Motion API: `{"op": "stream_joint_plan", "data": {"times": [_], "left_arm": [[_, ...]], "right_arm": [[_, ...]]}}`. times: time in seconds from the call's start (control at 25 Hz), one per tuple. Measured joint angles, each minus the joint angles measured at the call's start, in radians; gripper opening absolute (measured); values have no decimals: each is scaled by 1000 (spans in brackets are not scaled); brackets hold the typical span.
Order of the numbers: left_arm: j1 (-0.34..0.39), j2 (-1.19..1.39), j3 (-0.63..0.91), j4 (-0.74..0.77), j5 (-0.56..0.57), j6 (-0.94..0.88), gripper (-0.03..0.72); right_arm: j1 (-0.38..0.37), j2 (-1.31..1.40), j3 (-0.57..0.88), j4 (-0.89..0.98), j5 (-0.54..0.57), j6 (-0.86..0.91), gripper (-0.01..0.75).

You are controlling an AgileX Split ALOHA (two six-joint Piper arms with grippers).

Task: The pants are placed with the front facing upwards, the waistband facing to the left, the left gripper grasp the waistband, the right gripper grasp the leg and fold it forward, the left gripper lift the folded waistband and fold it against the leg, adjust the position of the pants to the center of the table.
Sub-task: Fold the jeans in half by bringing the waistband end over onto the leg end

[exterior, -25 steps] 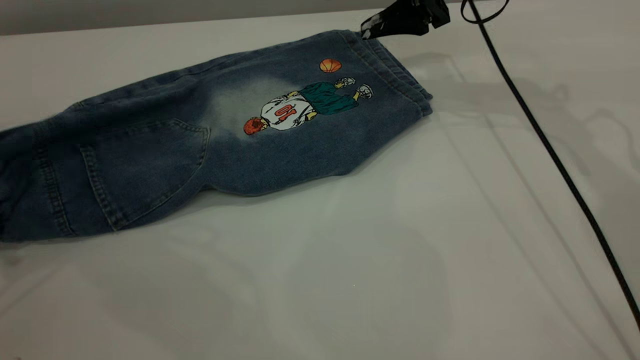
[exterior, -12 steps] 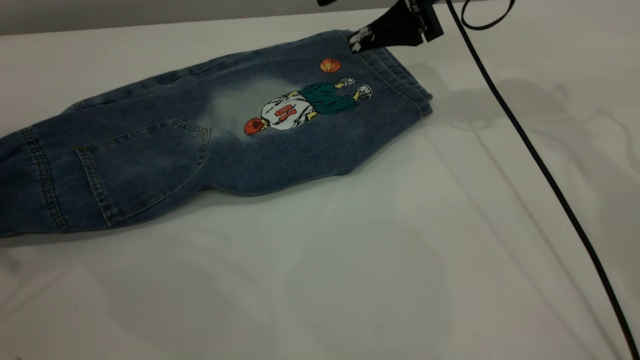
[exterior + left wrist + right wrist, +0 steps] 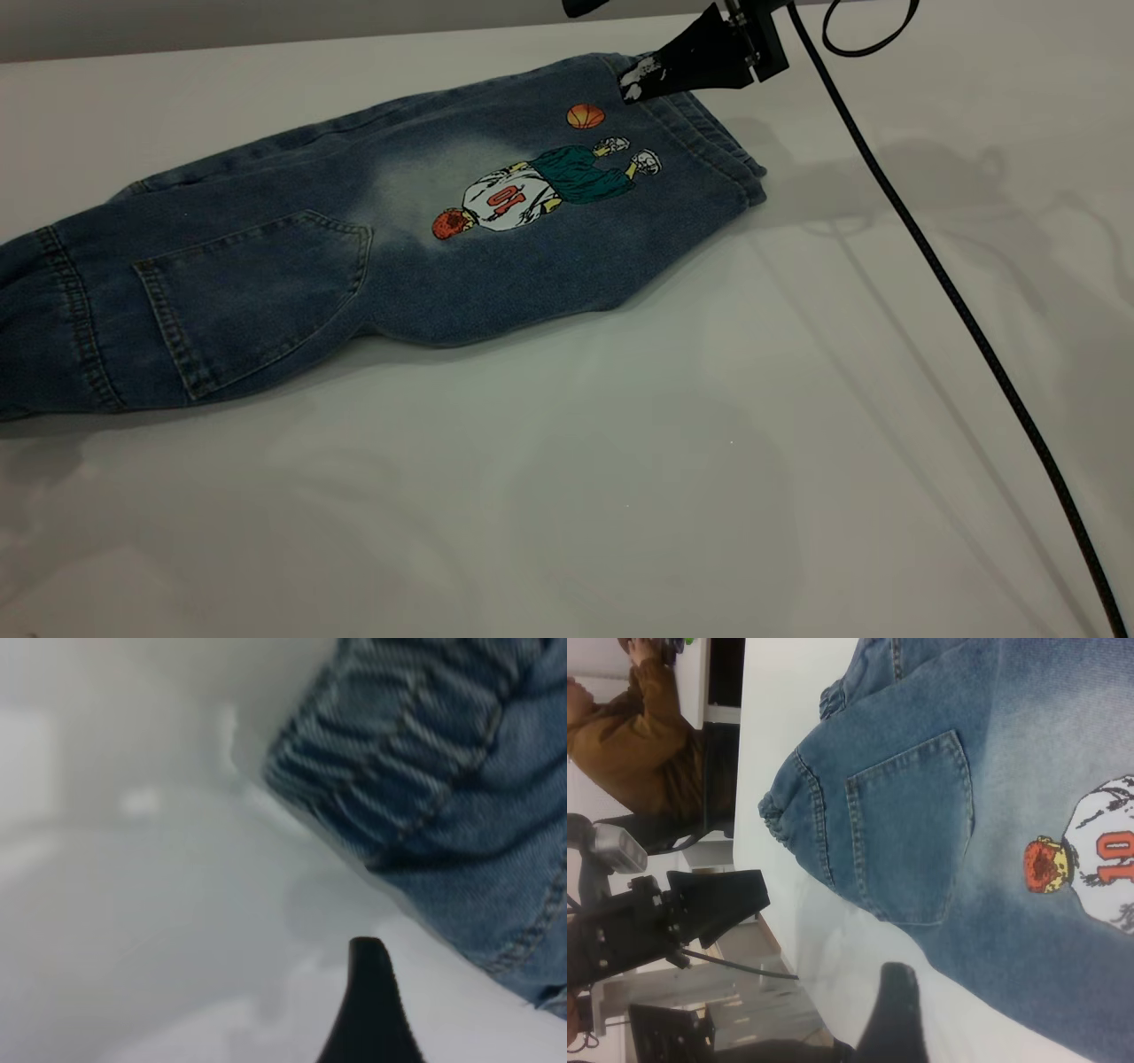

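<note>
Across the far left part of the table (image 3: 673, 461), the pants (image 3: 372, 230) lie folded lengthwise and flat, back side up, so the basketball-player print (image 3: 540, 190) and a back pocket (image 3: 252, 297) face the exterior camera. Their gathered waistband (image 3: 53, 319) runs off that view's left edge, while the leg (image 3: 638, 177) reaches toward the far right and ends in a flat stitched hem (image 3: 709, 142). At the far corner of that hem sits the right gripper (image 3: 633, 81), a black jaw with a white scuffed tip, low over the denim; whether it touches the cloth and whether its fingers are parted or closed, I cannot tell. A black cable (image 3: 957, 301) trails from that arm across the right side of the table. The left gripper (image 3: 713, 904) shows in the right wrist view, above the table beyond the waistband, well apart from the cloth and holding nothing; how wide its jaws stand I cannot tell. Its own wrist view shows one black fingertip (image 3: 370, 1001) over bare table just beside the ruched band. Beyond the table sits a person in a brown sleeve (image 3: 642, 731).
</note>
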State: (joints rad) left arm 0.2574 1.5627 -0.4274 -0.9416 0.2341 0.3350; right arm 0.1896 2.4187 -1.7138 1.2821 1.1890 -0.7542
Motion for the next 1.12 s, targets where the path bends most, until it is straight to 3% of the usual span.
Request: {"op": "stream_joint_plan", "data": {"times": [0.16,0.28,0.56,0.68,0.88,1.12], "left_arm": [[0,0,-7,15,77,87,475],[36,-3,-7,108,144,119,475],[255,-57,-118,289,324,23,475],[295,-100,-184,314,417,52,475],[300,-111,-202,346,442,58,475],[390,-61,-248,262,473,159,432]], "right_arm": [[0,0,0,-6,1,4,549],[0,0,0,-20,2,4,549],[0,0,1,-61,13,21,549],[0,0,1,-62,16,21,549],[0,0,1,-85,34,38,548],[0,0,1,-118,33,38,547]]}}
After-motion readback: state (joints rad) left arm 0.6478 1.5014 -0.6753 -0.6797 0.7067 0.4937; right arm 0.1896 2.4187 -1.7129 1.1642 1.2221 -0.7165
